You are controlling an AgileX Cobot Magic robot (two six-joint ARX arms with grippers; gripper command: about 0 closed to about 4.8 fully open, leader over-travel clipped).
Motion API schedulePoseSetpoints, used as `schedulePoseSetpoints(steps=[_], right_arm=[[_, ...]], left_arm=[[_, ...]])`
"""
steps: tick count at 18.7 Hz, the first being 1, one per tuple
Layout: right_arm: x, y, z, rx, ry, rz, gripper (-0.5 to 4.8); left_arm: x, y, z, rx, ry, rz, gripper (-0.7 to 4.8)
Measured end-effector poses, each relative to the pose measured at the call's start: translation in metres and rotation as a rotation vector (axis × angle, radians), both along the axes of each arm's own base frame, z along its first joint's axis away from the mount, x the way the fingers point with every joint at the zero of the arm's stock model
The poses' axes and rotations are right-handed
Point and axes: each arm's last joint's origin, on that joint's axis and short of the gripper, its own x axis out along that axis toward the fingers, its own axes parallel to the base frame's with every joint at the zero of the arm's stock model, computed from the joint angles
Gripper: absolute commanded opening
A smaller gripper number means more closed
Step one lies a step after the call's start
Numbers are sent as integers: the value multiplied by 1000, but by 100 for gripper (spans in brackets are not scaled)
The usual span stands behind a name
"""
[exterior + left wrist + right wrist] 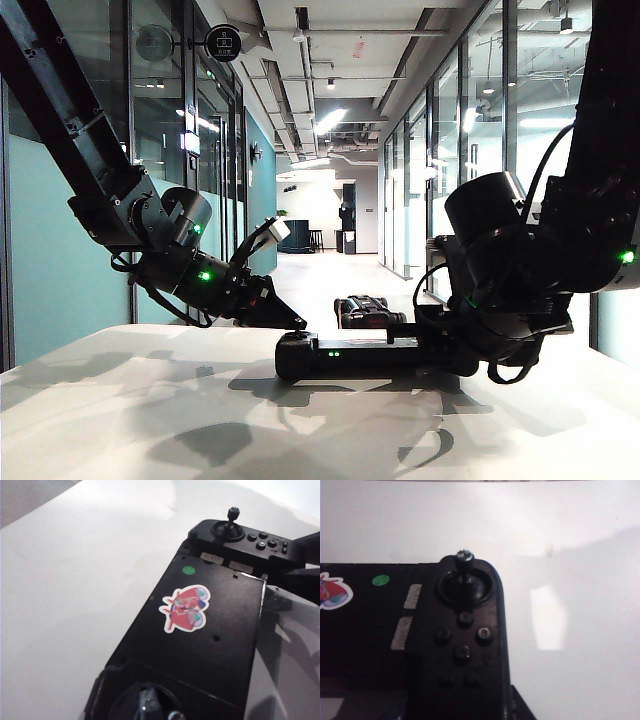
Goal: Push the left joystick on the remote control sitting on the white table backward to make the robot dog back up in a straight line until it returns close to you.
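Observation:
The black remote control (345, 355) lies flat on the white table (150, 410); it carries a pink sticker (185, 608) and a green dot (188, 570). My left gripper (296, 322) tapers to a closed point that comes down on the controller's left end. There the left joystick (145, 701) shows only as a dark stub in its round socket. My right gripper (440, 345) clamps the controller's right end, one finger (520, 706) lying along its edge. The other stick (464, 560) stands upright and untouched. The robot dog (365, 312) sits low on the corridor floor beyond the table.
Small round buttons (463, 636) cluster below the right stick. The table's far edge (200, 330) runs just behind the controller. Glass walls (440, 170) line both sides of the corridor where the dog stands.

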Motion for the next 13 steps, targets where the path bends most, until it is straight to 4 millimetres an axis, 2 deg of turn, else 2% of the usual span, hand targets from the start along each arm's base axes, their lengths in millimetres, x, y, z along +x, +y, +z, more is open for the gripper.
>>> schedulePoseSetpoints(steps=[8,13], right_arm=[[0,0,0,0,0,0,198],[1,0,1,3,-7,-9,198]], left_arm=[[1,0,1,10,8,29,-6],[10,4,16,99,0,389,-6]])
